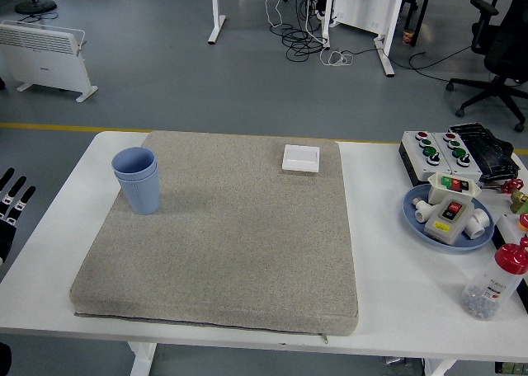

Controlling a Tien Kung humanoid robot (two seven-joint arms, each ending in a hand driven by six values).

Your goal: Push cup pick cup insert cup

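Two blue cups (138,179) stand nested, one inside the other, upright on the grey mat (223,236) near its far left corner. My left hand (10,207) shows only at the picture's left edge, beside the table and well apart from the cups. Its fingers (16,196) are stretched out straight and hold nothing. No right arm shows.
A white switch plate (301,157) lies at the mat's far edge. On the right stand a button box (450,152), a blue plate (412,211) with a control box and white fittings, and a red-capped bottle (495,284).
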